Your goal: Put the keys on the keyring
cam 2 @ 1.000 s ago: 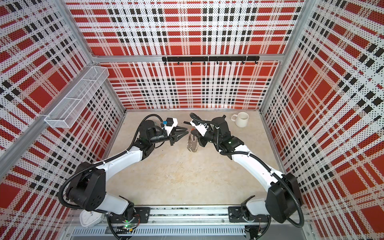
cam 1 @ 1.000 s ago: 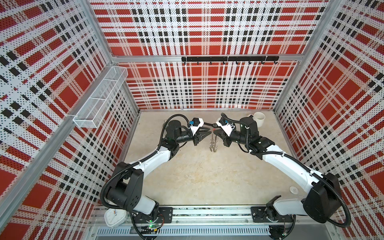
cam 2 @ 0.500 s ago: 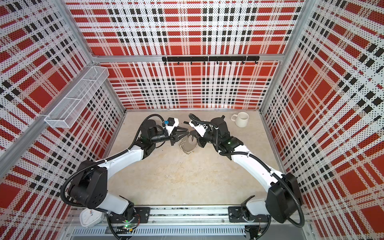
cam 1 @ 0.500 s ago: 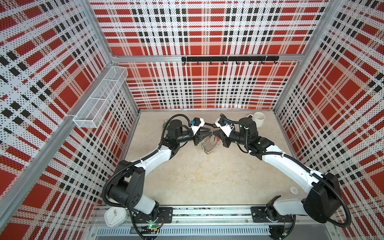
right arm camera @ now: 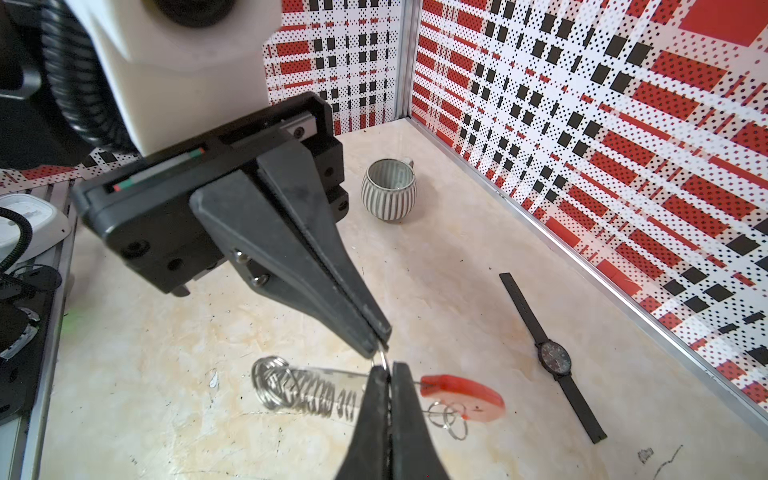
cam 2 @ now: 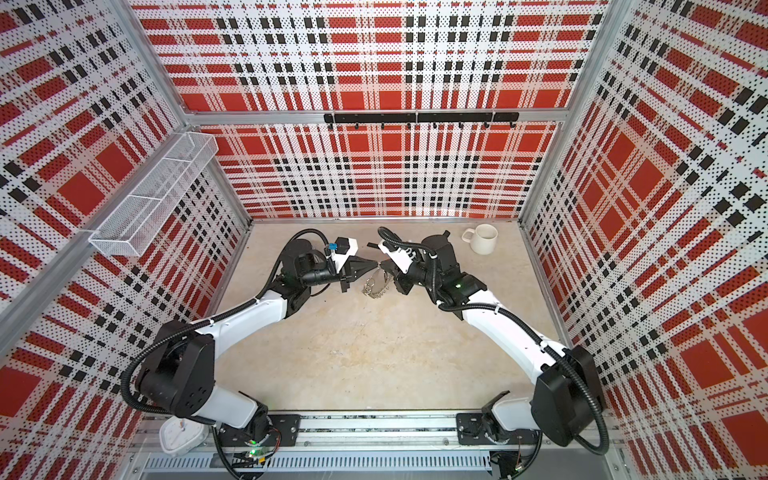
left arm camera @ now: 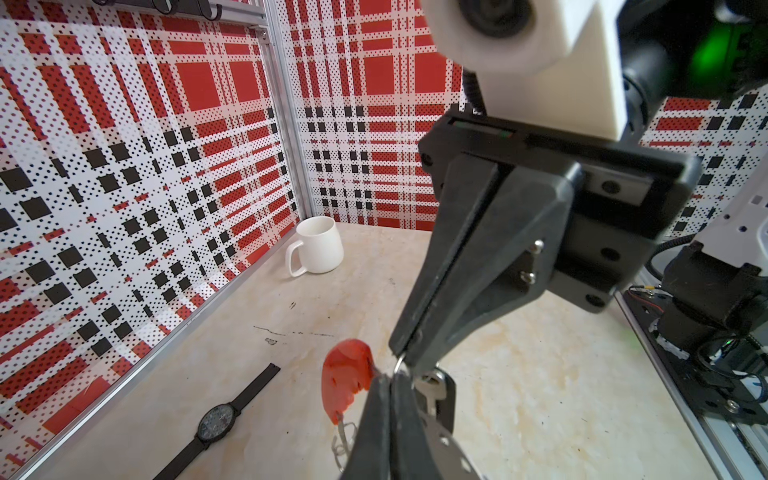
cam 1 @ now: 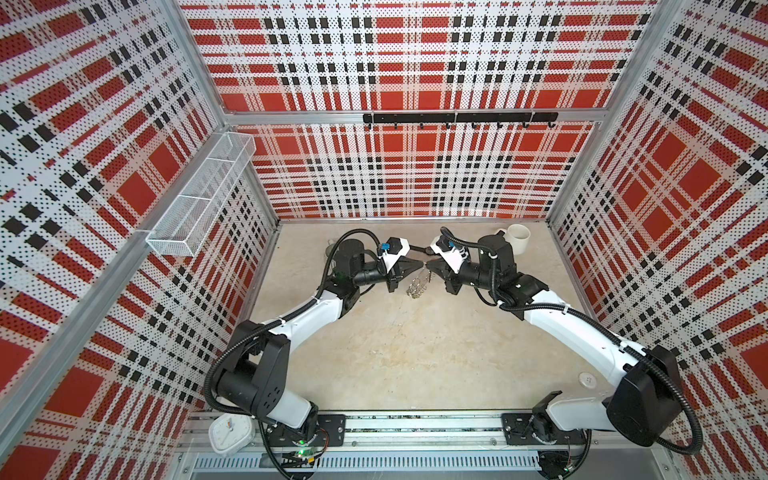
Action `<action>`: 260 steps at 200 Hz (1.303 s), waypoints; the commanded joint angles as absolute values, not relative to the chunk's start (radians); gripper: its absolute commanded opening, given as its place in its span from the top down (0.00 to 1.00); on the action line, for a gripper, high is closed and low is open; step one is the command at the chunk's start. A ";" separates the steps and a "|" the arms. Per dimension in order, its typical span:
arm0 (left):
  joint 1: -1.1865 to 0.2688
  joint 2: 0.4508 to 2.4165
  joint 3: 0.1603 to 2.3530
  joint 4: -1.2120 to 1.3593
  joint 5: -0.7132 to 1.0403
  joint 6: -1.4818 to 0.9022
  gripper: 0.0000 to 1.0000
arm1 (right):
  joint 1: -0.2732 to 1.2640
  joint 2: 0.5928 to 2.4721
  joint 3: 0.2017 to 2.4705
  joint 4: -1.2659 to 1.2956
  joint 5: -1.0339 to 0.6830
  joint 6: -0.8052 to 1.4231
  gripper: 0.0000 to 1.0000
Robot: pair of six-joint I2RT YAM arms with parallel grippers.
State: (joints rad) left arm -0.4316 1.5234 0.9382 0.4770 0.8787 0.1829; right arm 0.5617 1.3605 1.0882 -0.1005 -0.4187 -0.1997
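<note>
Your left gripper (right arm camera: pixel 379 343) has closed and come tip to tip with the right gripper (right arm camera: pixel 388 372); both now pinch one small silver ring of the keyring (right arm camera: pixel 303 395), which hangs beneath them; probable key tag (left arm camera: pixel 434 386) sits just behind the left gripper; threaded or not, cannot tell; threading likely under way.

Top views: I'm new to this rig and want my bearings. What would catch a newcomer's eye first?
The loud red, black and white plaid walls boxing in the table hit first. Next, toward the back of the table, the left gripper and right gripper meet tip to tip, both shut on a small silver ring, with the keyring dangling beneath. A white mug stands in the back right corner.
</note>
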 commanded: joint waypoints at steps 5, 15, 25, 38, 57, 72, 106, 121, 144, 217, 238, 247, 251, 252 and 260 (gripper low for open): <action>-0.448 1.517 0.958 0.476 0.905 0.189 1.00 | 0.577 1.341 1.101 -0.036 -0.434 -0.194 0.99; -0.451 1.517 0.962 0.476 0.899 0.179 1.00 | 0.577 1.340 1.097 -0.028 -0.429 -0.184 0.96; -0.452 1.514 0.965 0.476 0.880 0.164 1.00 | 0.577 1.336 1.088 -0.009 -0.417 -0.169 0.84; -0.452 1.510 0.966 0.476 0.865 0.149 1.00 | 0.577 1.328 1.072 0.028 -0.373 -0.140 0.74; -0.440 1.508 0.967 0.482 0.849 0.107 1.00 | 0.570 1.317 1.048 0.080 -0.318 -0.095 0.69; -0.437 1.503 0.953 0.524 0.849 0.069 1.00 | 0.547 1.309 1.038 0.108 -0.342 -0.035 0.68; -0.440 1.486 0.887 0.700 0.843 -0.022 1.00 | 0.440 1.300 0.995 0.248 -0.514 0.213 0.57; -0.442 1.477 0.859 0.797 0.833 -0.086 1.00 | 0.384 1.316 0.963 0.371 -0.646 0.371 0.57; -0.439 1.493 0.827 0.982 0.839 -0.237 1.00 | 0.336 1.360 0.900 0.635 -0.802 0.623 0.57; -0.431 1.563 0.788 1.390 0.827 -0.605 1.00 | 0.342 1.436 0.884 0.873 -0.918 0.797 0.58; -0.431 1.574 0.790 1.408 0.824 -0.622 1.00 | 0.354 1.437 0.895 0.853 -0.915 0.777 0.58; -0.431 1.575 0.792 1.412 0.823 -0.627 1.00 | 0.360 1.437 0.901 0.837 -0.912 0.763 0.59; -0.432 1.576 0.793 1.414 0.823 -0.629 1.00 | 0.364 1.439 0.904 0.828 -0.911 0.754 0.59; -0.431 1.576 0.793 1.414 0.824 -0.629 1.00 | 0.365 1.439 0.905 0.827 -0.911 0.753 0.59; -0.433 1.577 0.794 1.415 0.822 -0.631 1.00 | 0.372 1.439 0.909 0.810 -0.910 0.739 0.60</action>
